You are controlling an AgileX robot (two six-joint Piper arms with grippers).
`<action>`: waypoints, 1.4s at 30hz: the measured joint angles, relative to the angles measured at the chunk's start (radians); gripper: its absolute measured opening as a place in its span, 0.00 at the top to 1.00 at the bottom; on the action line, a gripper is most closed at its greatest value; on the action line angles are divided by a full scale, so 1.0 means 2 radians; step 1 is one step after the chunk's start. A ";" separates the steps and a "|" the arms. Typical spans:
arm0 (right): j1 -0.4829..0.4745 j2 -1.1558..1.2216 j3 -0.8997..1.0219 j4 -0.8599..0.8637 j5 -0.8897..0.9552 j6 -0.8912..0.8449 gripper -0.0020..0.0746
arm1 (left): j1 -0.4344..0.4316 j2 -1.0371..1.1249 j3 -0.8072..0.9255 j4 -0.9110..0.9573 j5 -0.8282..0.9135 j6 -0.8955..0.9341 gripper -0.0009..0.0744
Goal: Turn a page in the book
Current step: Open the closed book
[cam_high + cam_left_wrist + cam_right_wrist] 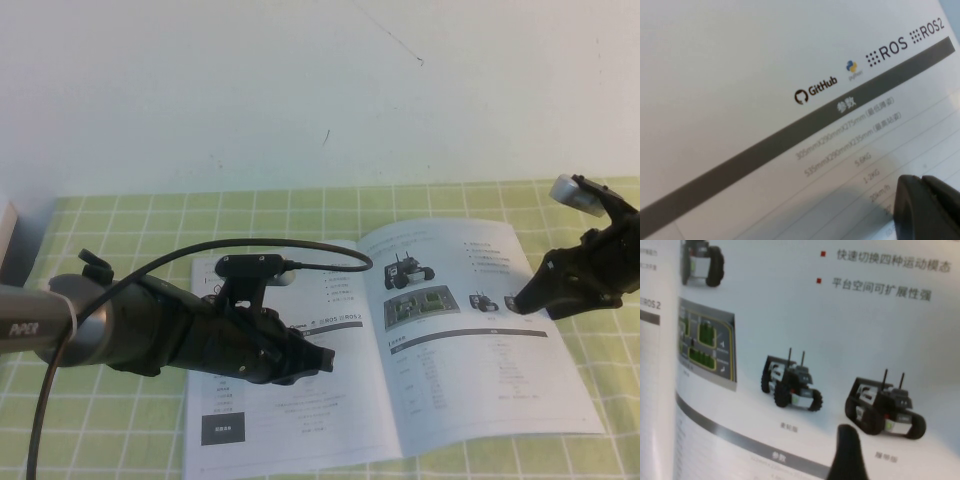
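Observation:
The book [300,440] lies open and flat on the green checked mat. Its right page [470,370] carries black wheeled-robot photos, a green board picture and text tables; it also fills the right wrist view [790,315]. My right gripper [514,301] hovers low over that page's right side beside the small robot photos, and its dark tip shows in the right wrist view [847,452]. My left gripper [322,362] is shut and empty, just above the left page near the spine. In the left wrist view the left gripper [922,205] is over the printed table of the left page [765,75].
The green checked mat [120,230] covers the table round the book. A white wall [300,90] rises behind it. A pale box edge [8,240] stands at the far left. My left arm's black cable [250,250] arcs over the left page.

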 joint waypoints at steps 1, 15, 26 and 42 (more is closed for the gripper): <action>-0.001 0.001 0.000 0.003 0.001 -0.003 0.34 | 0.000 0.000 0.000 0.000 0.000 0.000 0.99; 0.000 0.008 0.001 0.044 0.026 -0.019 0.34 | 0.000 0.000 0.000 0.000 0.000 0.000 0.99; 0.001 0.006 0.001 0.066 0.029 -0.023 0.34 | 0.000 0.000 0.000 0.000 0.000 0.000 0.99; -0.030 -0.037 0.001 0.087 0.045 -0.034 0.45 | 0.000 0.000 0.000 0.000 0.000 0.000 0.99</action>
